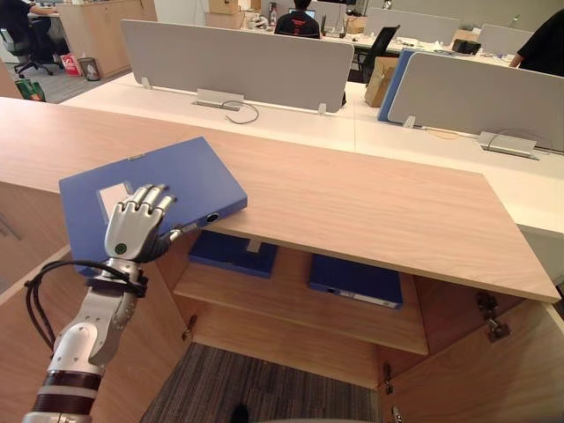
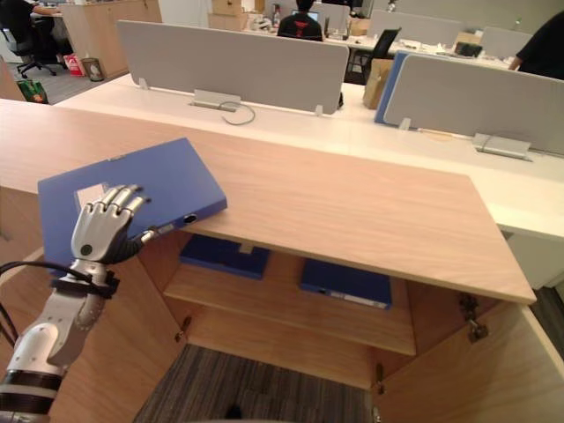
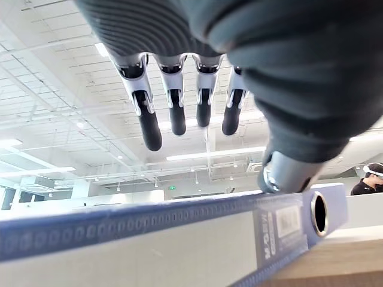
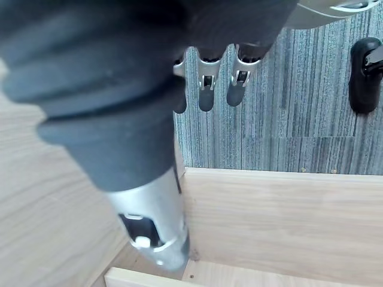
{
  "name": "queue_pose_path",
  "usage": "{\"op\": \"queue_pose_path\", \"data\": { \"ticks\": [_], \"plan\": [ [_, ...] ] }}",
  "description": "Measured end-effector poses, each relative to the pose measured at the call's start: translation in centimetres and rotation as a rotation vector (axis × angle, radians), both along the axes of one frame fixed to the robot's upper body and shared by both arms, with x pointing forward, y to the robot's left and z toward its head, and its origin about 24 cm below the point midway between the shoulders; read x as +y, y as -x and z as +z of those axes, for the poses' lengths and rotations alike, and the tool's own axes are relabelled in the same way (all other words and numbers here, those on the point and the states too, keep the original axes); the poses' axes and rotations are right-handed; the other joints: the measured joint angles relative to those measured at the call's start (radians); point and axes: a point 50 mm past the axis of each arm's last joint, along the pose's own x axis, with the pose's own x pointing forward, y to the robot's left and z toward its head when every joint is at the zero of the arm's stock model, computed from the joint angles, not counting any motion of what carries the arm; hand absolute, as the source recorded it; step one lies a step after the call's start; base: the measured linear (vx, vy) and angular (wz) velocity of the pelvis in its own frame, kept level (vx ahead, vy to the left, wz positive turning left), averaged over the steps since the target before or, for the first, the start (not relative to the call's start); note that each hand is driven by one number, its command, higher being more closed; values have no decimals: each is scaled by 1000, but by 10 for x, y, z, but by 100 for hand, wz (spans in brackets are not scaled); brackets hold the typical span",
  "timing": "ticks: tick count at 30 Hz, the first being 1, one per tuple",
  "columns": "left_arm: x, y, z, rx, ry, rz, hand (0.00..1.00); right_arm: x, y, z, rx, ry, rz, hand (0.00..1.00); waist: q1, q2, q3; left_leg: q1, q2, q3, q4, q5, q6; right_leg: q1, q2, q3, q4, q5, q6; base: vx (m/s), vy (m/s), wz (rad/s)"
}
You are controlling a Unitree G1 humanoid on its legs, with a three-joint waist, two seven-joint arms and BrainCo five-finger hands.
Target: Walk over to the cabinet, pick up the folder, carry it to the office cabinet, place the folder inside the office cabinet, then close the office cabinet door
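Observation:
A blue folder [image 1: 189, 181] with a white label lies flat on the wooden cabinet top [image 1: 370, 211], its near corner overhanging the front edge. My left hand [image 1: 132, 229] hovers over that near corner with partly bent, opening fingers [image 3: 149, 128] above the cover. Its thumb [image 3: 287, 170] sits by the spine [image 3: 149, 239], close to the round finger hole. Nothing is clasped. In its own wrist view my right hand [image 4: 206, 84] hangs with relaxed fingers over grey carpet beside a wooden panel, holding nothing.
Below the top, the cabinet stands open with two more blue folders [image 1: 231, 253] [image 1: 355, 282] on its upper shelf. Its doors [image 1: 493, 370] swing out on both sides. White desks with grey dividers [image 1: 233, 62] lie beyond, with people seated farther back.

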Motion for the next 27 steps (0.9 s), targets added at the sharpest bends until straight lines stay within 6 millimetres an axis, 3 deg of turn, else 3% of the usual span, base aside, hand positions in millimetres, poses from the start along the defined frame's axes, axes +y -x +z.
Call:
{"op": "queue_pose_path", "data": {
  "ticks": [7, 15, 19, 27],
  "plan": [
    [2, 4, 16, -124, 24, 42, 0, 0, 0, 0, 3, -1, -6, 0, 2, 0, 2, -3, -3, 0, 0, -1, 2, 0, 2, 0, -5, 0, 0, 0, 0, 0],
    [-16, 14, 45, -319, 48, -19, 0, 6, -2, -1, 13, -21, -4, 0, 6, -1, 15, -4, -5, -3, 0, -1, 3, 1, 5, 0, -7, 1, 2, 0, 0, 0],
    [-33, 30, 63, -465, 77, -91, 0, 6, -1, -1, 20, -15, -4, 0, 8, -1, 21, -4, -6, -7, 0, -1, 3, 0, 5, 0, -7, 0, -1, 0, 0, 0],
    [-39, 45, 49, -430, 105, -120, 0, 7, -2, -1, 25, -19, 6, 0, 18, 0, 38, -6, -5, -14, 0, -1, 3, 3, 7, -2, -7, -1, -3, 0, 0, 0]
  ]
}}
